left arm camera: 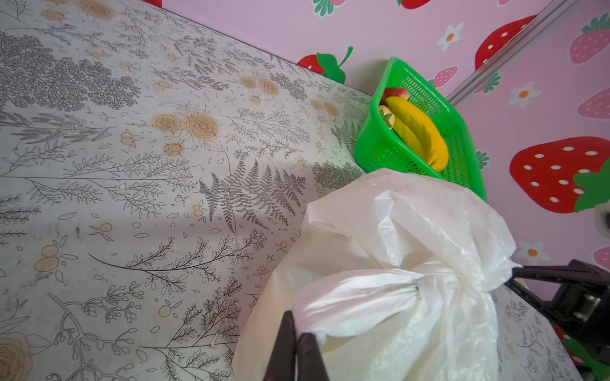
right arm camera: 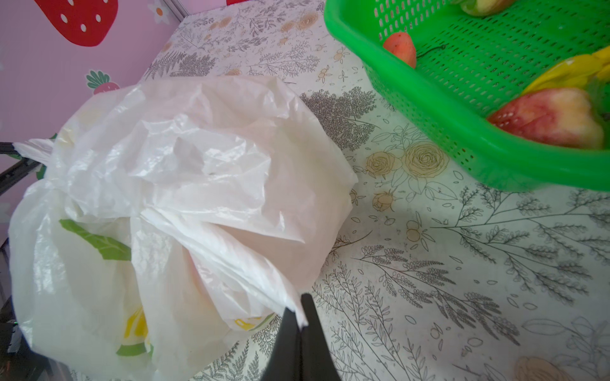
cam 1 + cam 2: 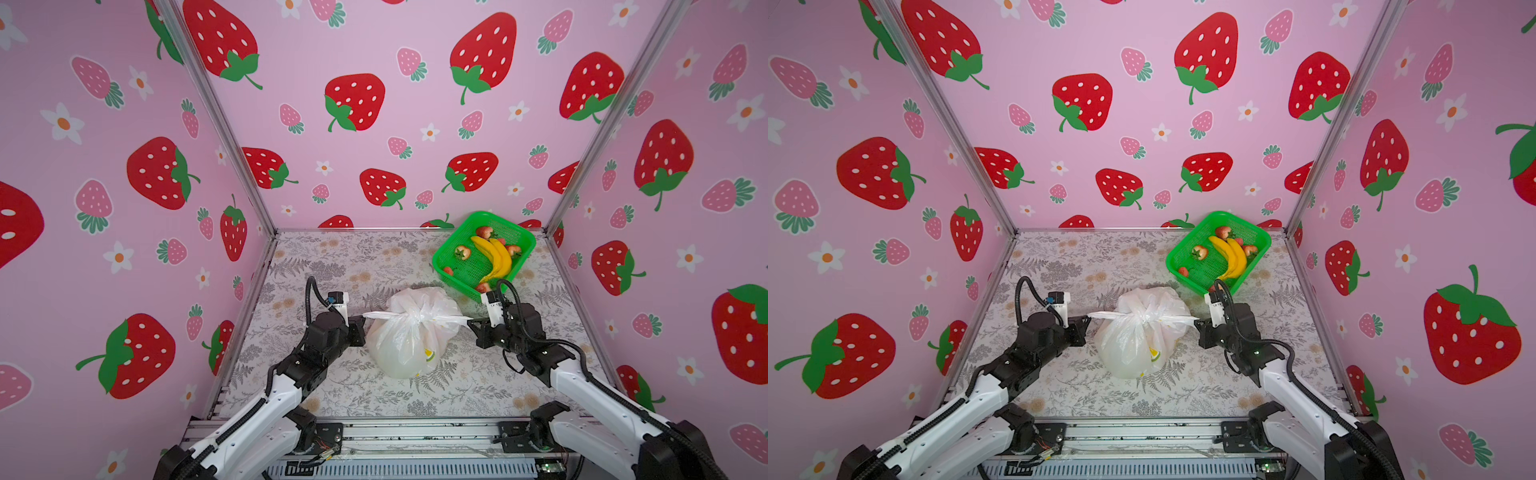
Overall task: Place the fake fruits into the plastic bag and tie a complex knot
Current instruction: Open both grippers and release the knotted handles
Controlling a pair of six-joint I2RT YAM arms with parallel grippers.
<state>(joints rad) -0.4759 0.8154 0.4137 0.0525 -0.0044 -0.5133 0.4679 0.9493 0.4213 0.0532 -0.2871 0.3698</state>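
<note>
Plastic bag [image 3: 409, 332] mid-table, bulging, handles cinched into knot [image 3: 420, 318].

Left gripper [image 3: 362, 316], right gripper [image 3: 470, 322] — each pinched shut on strip end, pulling opposite ways.

Bananas [image 3: 494, 257], strawberries remain in green basket [image 3: 524, 240] — judged final tightening.

plastic bag [image 3: 409, 332]: contents hidden | green basket [image 2: 462, 109]: slightly covered by right gripper

Bag [image 3: 1138, 336] mid-tabletop [image 3: 1084, 395], knot [image 3: 1147, 318] on top; each end effector, left [image 3: 1087, 319] and right [image 3: 1197, 321], pinches a strip end. Basket [image 3: 1258, 243] at far right corner.
</note>
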